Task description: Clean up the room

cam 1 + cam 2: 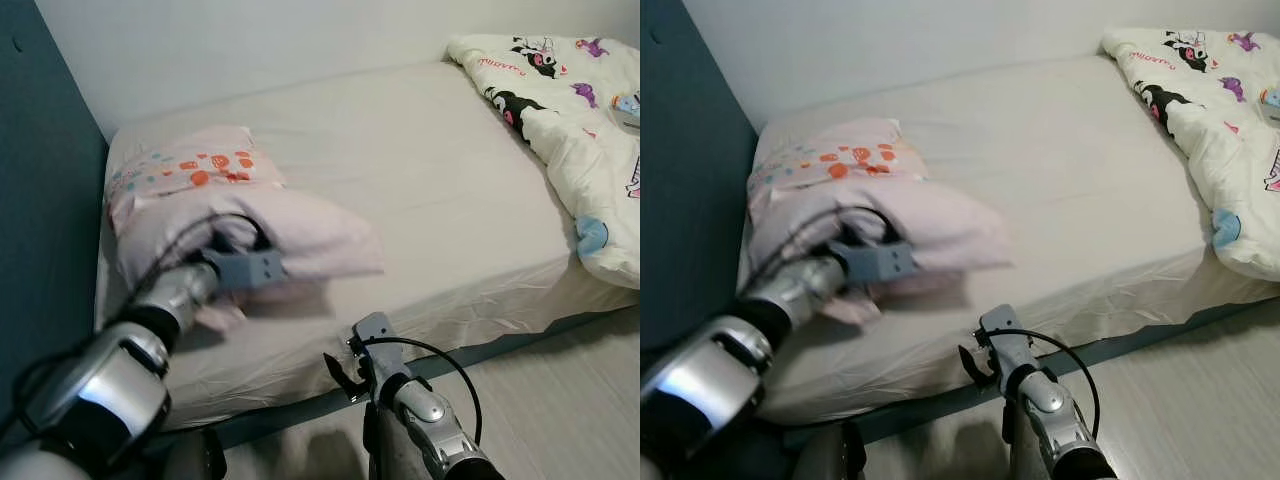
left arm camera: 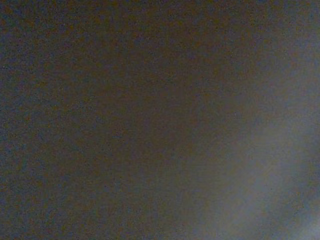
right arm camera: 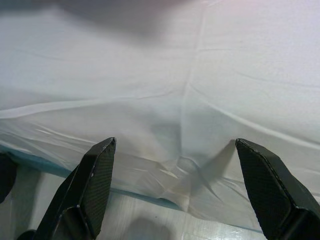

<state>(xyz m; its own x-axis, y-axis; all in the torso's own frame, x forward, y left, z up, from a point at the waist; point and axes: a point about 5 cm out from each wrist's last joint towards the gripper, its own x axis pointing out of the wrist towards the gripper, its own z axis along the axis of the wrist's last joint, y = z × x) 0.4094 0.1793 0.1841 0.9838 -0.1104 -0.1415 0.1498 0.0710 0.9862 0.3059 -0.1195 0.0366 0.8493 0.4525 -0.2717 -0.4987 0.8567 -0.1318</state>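
Observation:
A pink pillow (image 1: 310,238) juts out over the bed's head end, blurred and raised at its free end. My left gripper (image 1: 250,262) reaches into its underside and is shut on it; the fabric hides the fingers and darkens the left wrist view. Behind the raised end, the same pillow's part with orange prints lies near the teal panel. My right gripper (image 1: 340,375) hovers open at the front edge of the mattress (image 1: 420,170). In the right wrist view its two fingers (image 3: 95,170) stand wide apart over the creased sheet, with nothing between them.
A white quilt (image 1: 570,110) with cartoon prints is bunched at the bed's far right. A dark teal panel (image 1: 40,200) rises on the left, beside the pillow. Pale floor (image 1: 560,410) runs along the bed's front side.

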